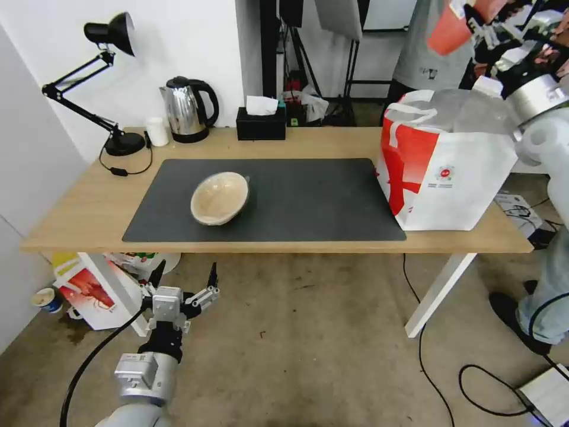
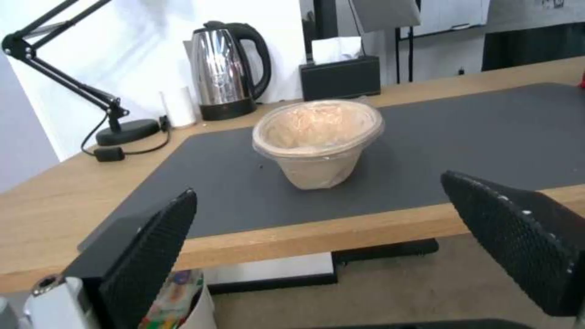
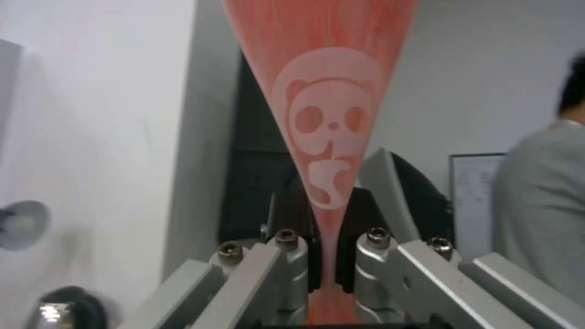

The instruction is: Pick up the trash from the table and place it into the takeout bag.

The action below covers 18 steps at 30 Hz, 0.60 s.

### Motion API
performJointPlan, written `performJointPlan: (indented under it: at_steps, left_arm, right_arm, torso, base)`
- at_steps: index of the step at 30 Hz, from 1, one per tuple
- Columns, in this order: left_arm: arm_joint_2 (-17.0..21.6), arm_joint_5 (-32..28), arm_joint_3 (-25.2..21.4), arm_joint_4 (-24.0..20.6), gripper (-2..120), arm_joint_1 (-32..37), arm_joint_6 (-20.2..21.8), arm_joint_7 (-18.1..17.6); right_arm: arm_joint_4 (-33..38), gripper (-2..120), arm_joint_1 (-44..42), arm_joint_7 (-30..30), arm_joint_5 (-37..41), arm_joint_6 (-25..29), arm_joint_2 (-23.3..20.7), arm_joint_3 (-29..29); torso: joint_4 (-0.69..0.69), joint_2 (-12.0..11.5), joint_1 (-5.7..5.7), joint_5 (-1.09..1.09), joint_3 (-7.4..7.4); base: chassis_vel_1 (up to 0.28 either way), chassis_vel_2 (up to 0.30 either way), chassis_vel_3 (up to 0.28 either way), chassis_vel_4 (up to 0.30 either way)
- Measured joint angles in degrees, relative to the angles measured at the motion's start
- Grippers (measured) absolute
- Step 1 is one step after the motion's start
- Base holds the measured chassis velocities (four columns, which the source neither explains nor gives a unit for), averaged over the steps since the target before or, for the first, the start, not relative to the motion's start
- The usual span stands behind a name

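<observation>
A tan paper bowl (image 1: 219, 197) (image 2: 317, 141) leans tilted on the dark grey mat (image 1: 308, 201) of the light-wood table (image 1: 71, 207). The white takeout bag (image 1: 444, 172) with its red side panel stands open at the table's right end. High above the bag, my right gripper (image 1: 479, 21) (image 3: 327, 267) is shut on a red cup (image 1: 448, 29) (image 3: 323, 114), which tilts and is pinched flat between the fingers. My left gripper (image 1: 185, 279) (image 2: 320, 196) hangs open below the table's front edge, facing the bowl from a distance.
Along the table's back edge stand a black desk lamp (image 1: 112, 89), a small white cup (image 1: 157, 130), a steel kettle (image 1: 186, 110) and a black tissue box (image 1: 261, 121). A smaller printed bag (image 1: 89, 290) sits on the floor under the table's left end. Cables run across the floor at right.
</observation>
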Motion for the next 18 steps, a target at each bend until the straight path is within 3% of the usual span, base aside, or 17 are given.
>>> performJointPlan:
  at_steps: [4,18]
  left_arm:
    - [0.00,0.00,0.00,0.00,100,0.00,0.00,0.00]
    - [0.00,0.00,0.00,0.00,100,0.00,0.00,0.00]
  right_arm:
    - [-4.60,2,-0.02,-0.75,-2.35,1.05,1.78,0.68]
    - [-9.74,2,1.78,-0.65,-8.76,1.95,6.31,0.71]
  torso:
    - [0.00,0.00,0.00,0.00,0.00]
    - [-0.01,0.00,0.00,-0.01,0.00]
  base:
    - [0.000,0.000,0.000,0.000]
    - [0.000,0.000,0.000,0.000]
